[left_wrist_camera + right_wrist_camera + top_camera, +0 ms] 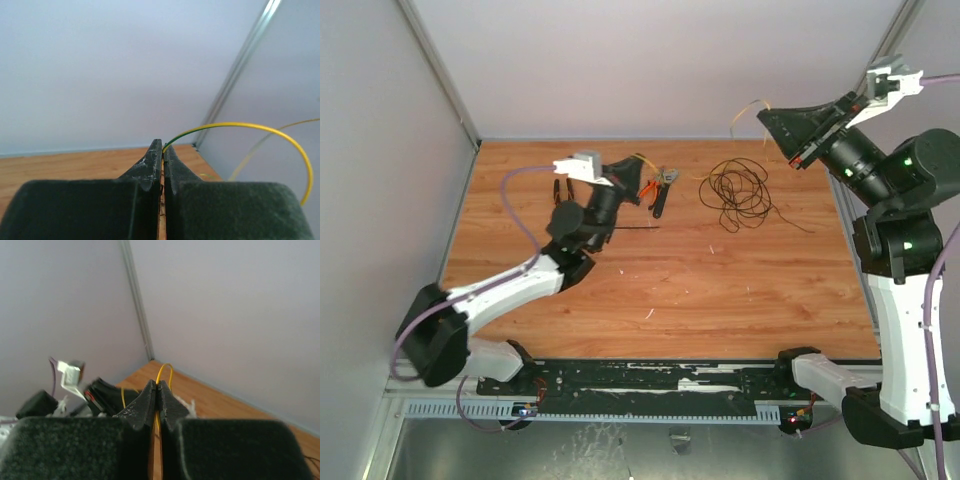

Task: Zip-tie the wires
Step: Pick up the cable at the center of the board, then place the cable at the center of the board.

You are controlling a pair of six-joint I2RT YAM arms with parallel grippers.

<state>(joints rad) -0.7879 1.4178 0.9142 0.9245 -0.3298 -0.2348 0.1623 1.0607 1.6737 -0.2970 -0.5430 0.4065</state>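
**Left gripper** [162, 148]: one. Fingers pressed together, clenched on a yellow wire [240, 125] that is greenish where it leaves the tips and arcs away to the right. It sits low over the far left part of the table [720, 290].

**Zip tie** [636, 228]: one. A thin, straight black strip lying flat on the wood. It is just right of the left arm's wrist, on the near side of the pliers and well apart from the wires.

**Pliers** [658, 190]: orange grips and a grey head, near the far edge between the left gripper and the wires. Whether this is one tool or two cannot be told.

**Wires** [735, 190]: one tangle. Very thin and black, in several loose overlapping loops, with a single tail trailing toward the near right. It lies flat at the far right-centre of the table, and neither gripper touches it.

**Right gripper** [156, 386]: one. Clenched on a yellow loop [165, 369] that stands up from its tips. It is raised over the far right corner, above and beyond the wires.

Whether the yellow loop and the yellow wire are one piece cannot be told.
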